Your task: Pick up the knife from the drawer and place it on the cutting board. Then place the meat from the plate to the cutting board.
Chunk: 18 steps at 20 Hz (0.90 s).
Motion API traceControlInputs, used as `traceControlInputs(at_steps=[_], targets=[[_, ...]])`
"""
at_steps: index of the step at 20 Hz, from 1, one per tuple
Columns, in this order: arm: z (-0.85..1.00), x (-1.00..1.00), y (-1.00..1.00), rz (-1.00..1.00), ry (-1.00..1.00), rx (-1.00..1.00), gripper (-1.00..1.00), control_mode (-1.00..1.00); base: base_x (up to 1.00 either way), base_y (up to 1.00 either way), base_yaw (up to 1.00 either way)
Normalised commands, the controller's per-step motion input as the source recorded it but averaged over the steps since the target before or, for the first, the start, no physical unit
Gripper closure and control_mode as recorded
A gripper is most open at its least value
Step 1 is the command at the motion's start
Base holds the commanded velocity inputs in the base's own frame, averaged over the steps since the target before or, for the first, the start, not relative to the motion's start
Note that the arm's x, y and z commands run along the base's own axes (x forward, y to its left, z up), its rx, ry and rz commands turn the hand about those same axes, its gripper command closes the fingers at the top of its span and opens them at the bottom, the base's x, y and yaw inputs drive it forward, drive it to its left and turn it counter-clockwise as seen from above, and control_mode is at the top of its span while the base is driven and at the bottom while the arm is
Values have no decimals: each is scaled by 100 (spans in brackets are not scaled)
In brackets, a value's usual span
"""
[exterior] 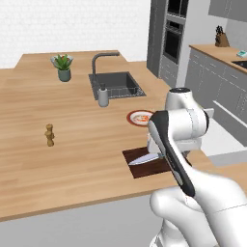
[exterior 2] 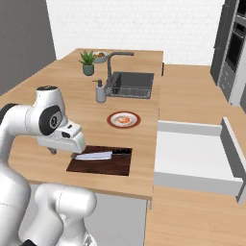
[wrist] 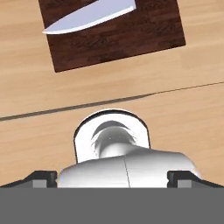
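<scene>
The knife (exterior 2: pixel 103 155) lies flat on the dark cutting board (exterior 2: pixel 105 167) near the counter's front edge, black handle toward the drawer. My gripper (exterior 2: pixel 62 153) hangs high up on my side of the board, open, with nothing between its fingers. In the hand view the silver blade of the knife (wrist: pixel 87 17) rests on the cutting board (wrist: pixel 122 41) at the top, and the gripper (wrist: pixel 113 177) shows wide-set tips. The red-rimmed plate (exterior 2: pixel 111 120) behind the board carries the orange meat (exterior 2: pixel 124 119). The white drawer (exterior 2: pixel 192 153) stands pulled out, its inside bare. From the left I see knife (exterior: pixel 144 159), board (exterior: pixel 144 171), plate (exterior: pixel 132 118) and meat (exterior: pixel 143 117).
A grey sink (exterior: pixel 116 84) with a faucet and a soap dispenser (exterior: pixel 102 95) sits behind the plate. A potted plant (exterior: pixel 63 66) and a wooden pepper mill (exterior: pixel 48 135) stand farther left. The open drawer juts out to the right of the counter.
</scene>
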Motion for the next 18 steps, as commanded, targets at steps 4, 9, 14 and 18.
traceControlInputs(at_steps=[4, 9, 14, 18], targets=[[-29, 28, -15, 1, -3, 0, -100, -100, 0, 0, 0], [0, 0, 0, 0, 0, 0, -100, -100, 0, 0, 0], [0, 0, 0, 0, 0, 0, -100, -100, 0, 0, 0], [0, -2, -26, 0, -2, 2, -100, 100, 0, -22, 0]])
